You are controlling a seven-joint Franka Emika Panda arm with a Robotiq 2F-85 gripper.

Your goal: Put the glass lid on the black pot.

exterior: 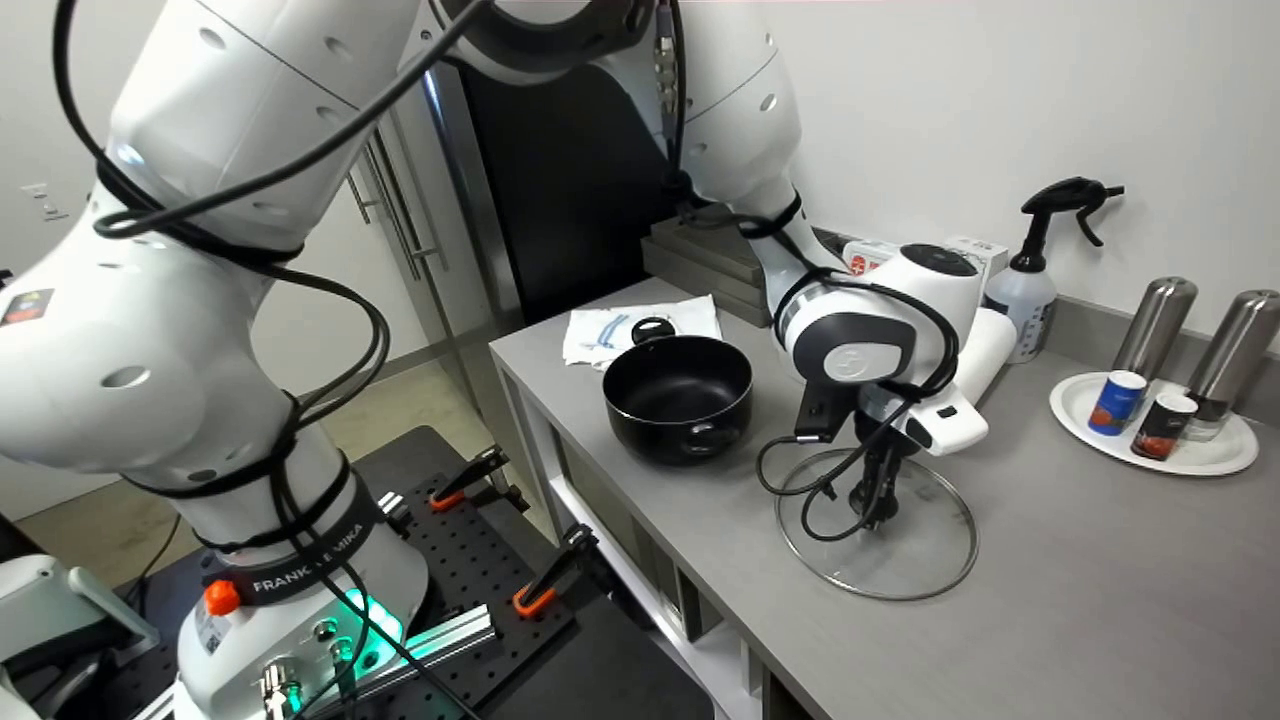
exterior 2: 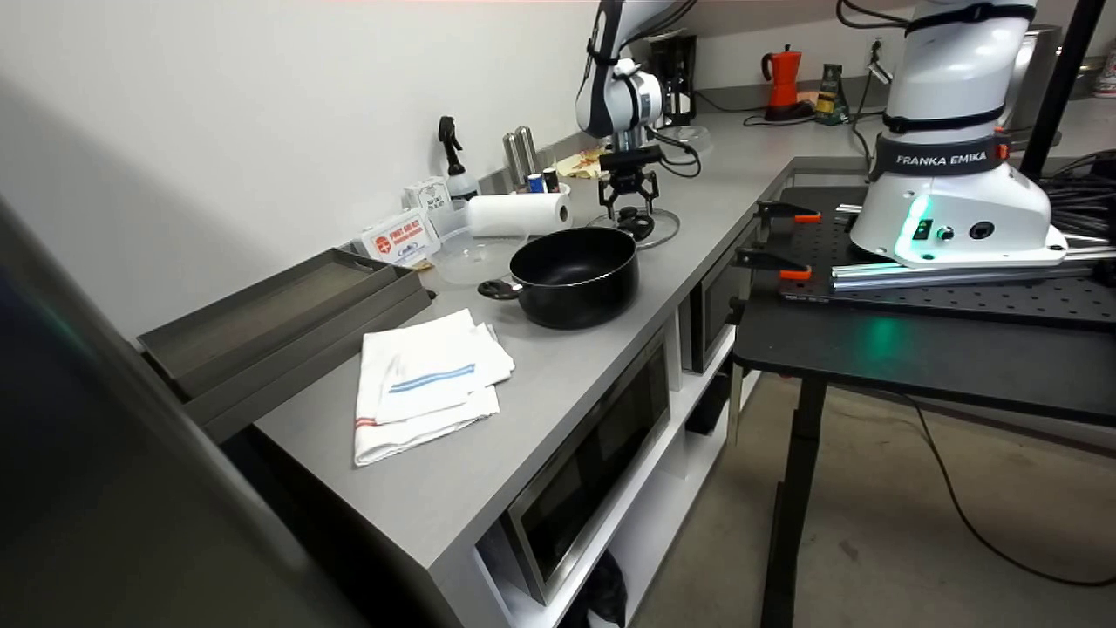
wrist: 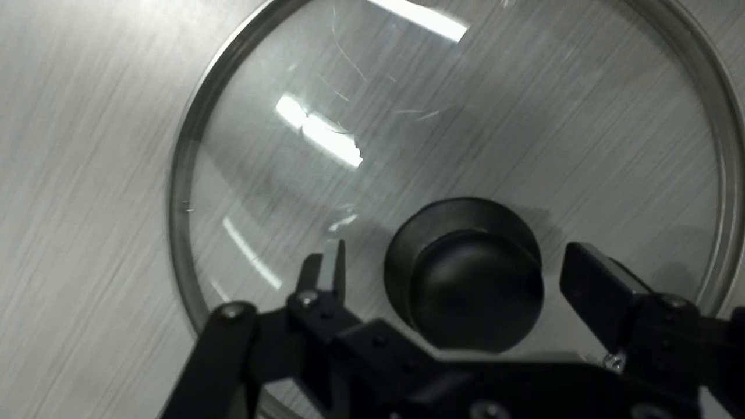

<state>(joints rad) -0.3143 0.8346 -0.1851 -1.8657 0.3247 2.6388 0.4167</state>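
Observation:
The glass lid (exterior: pixel 925 560) lies flat on the grey counter, and it also shows in an exterior view (exterior 2: pixel 668 227), partly hidden behind the pot. In the wrist view the lid (wrist: pixel 465 128) fills most of the picture, with its round black knob (wrist: pixel 474 291) low and right of centre. My gripper (wrist: pixel 454 254) is open, one finger on each side of the knob, with a gap on both sides. The gripper points down over the lid in both exterior views (exterior: pixel 878 505) (exterior 2: pixel 629 208). The black pot (exterior: pixel 680 400) stands upright and uncovered beside the lid; it also shows in an exterior view (exterior 2: pixel 575 283).
A folded white towel (exterior 2: pixel 427 384) lies beyond the pot. Stacked grey trays (exterior 2: pixel 270 323), a first aid box (exterior 2: pixel 397 240), a clear dish (exterior 2: pixel 475 262), a paper roll (exterior 2: pixel 523 215) and a spray bottle (exterior: pixel 1022 295) line the wall. A white plate (exterior: pixel 1072 408) holds shakers.

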